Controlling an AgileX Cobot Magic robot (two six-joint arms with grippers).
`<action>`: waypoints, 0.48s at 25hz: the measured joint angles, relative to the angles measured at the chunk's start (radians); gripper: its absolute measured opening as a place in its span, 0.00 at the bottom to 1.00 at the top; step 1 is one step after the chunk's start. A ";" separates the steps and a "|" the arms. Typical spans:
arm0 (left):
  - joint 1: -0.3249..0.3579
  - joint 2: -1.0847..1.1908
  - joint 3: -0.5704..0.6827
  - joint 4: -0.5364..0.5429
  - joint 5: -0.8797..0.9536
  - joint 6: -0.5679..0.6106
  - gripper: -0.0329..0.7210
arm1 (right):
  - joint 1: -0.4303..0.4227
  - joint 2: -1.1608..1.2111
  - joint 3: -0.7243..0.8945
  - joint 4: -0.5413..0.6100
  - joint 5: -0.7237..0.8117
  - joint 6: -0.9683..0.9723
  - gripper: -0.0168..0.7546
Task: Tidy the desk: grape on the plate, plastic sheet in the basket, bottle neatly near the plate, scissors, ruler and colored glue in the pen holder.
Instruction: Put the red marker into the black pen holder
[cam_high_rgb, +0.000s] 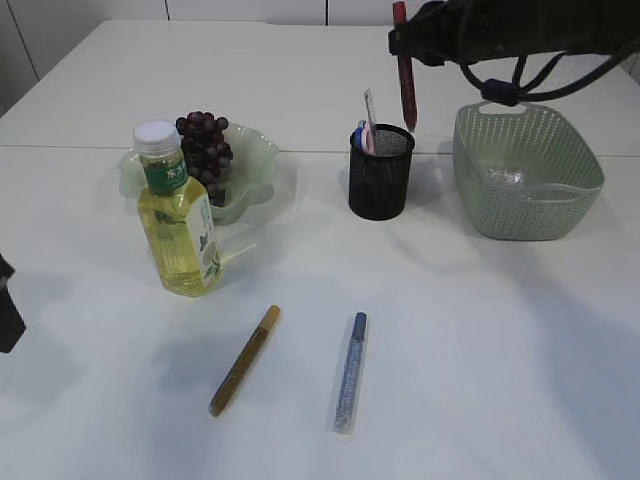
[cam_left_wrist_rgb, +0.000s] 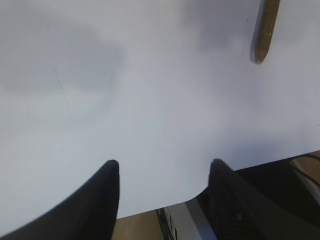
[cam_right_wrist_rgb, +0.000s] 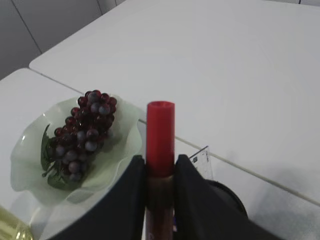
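The white counter (cam_high_rgb: 470, 360) is mostly sorted. At the right of the frame sits the green basket (cam_high_rgb: 527, 175), with something clear and shiny lying in its bottom that I take to be the plastic sheet, though I can't be sure. At the left, the grapes (cam_high_rgb: 205, 150) already lie on the pale green plate (cam_high_rgb: 255, 160), and the bottle (cam_high_rgb: 178, 215) of yellow drink stands upright just in front of that plate, touching or nearly so. In the middle, the black mesh pen holder (cam_high_rgb: 381, 172) has a few things poking out; they look like the ruler and scissor handles, but they are too small to name firmly.

What is left, by my reckoning, is glue. A gold glue stick (cam_high_rgb: 244, 360) and a blue glue stick (cam_high_rgb: 350, 370) lie on the counter in the lower middle, near each other and untouched.

The right hand (cam_high_rgb: 404, 42) at the top of the frame is clamped on a red glue stick (cam_high_rgb: 405, 95), which hangs upright directly above the pen holder, its tip just over the rim. Lowering and letting go seems the next move.

The left hand (cam_left_wrist_rgb: 162, 195) hangs with its fingers parted and holds nothing, the gold stick's tip well off at the upper right of its own view.
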 joint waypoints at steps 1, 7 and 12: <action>0.000 0.000 0.000 0.000 0.004 0.000 0.59 | 0.000 0.014 0.000 0.099 -0.009 -0.088 0.22; 0.000 0.000 0.000 0.000 0.006 0.000 0.59 | 0.000 0.103 -0.033 0.358 -0.041 -0.384 0.22; 0.000 0.000 0.000 0.000 0.006 0.000 0.59 | 0.000 0.171 -0.109 0.372 -0.044 -0.422 0.22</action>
